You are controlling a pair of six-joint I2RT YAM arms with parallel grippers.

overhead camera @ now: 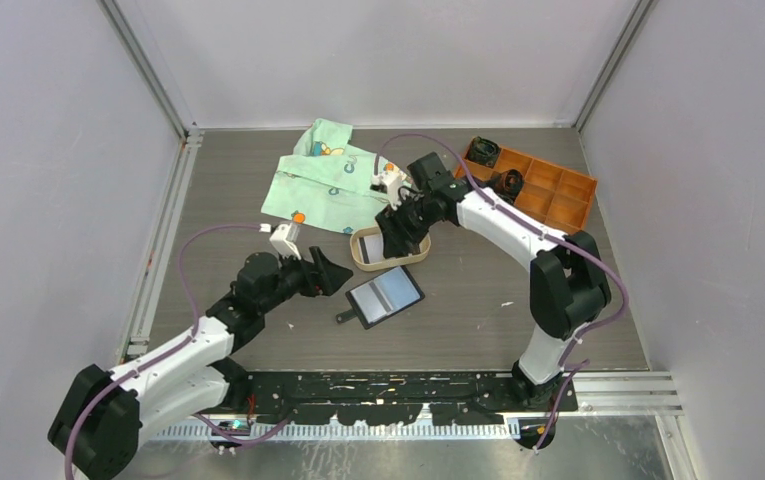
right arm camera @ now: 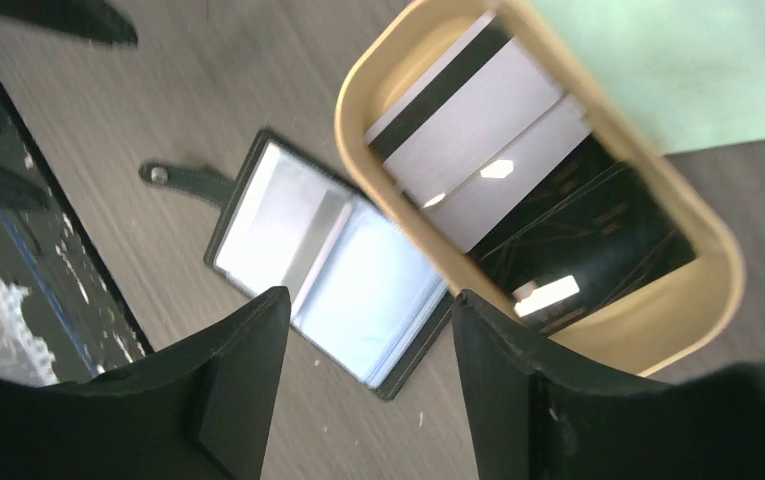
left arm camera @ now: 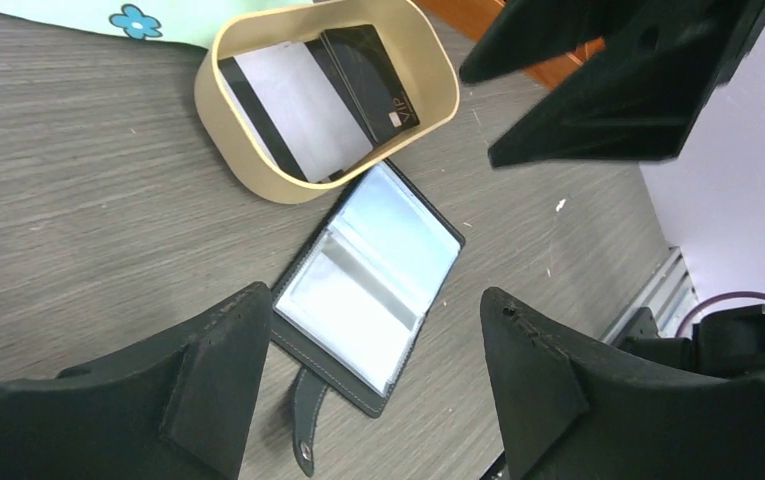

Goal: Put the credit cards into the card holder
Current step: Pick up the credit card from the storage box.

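Hard to make out: from above, the right gripper (overhead camera: 403, 238) hangs over the tan oval tray (overhead camera: 362, 257) and covers most of its inside, so no cards can be read in that view. The wrist views show the credit cards (left arm camera: 303, 110) lying flat in the tray, whitish-grey ones with a dark stripe overlapping black ones. Cannot tell how many. The right wrist view is blurred, so the print on the black cards (right arm camera: 588, 235) is unreadable there. The far end of the tray (right arm camera: 353, 130) is cut off at the frame edge.

Around: a pale green printed cloth (overhead camera: 326, 180) lies behind the tray, touching its far side. An orange compartment box (overhead camera: 558, 195) sits well to the right of the tray, with dark items in two cells that can't be identified. All of it is on a grey wood-grain table (overhead camera: 478, 300).

The left gripper (overhead camera: 330, 272) is near the tray's left front, jaws spread wide and empty. The black folding card holder (overhead camera: 385, 295) lies open and flat just in front of the tray, clear pockets up, snap tab out to the left. In the left wrist view it shows between the left fingers (left arm camera: 208, 395). The right gripper (right arm camera: 368, 300) is released and holds nothing, over the tray's front rim. The cards are below it and the card holder is in front.
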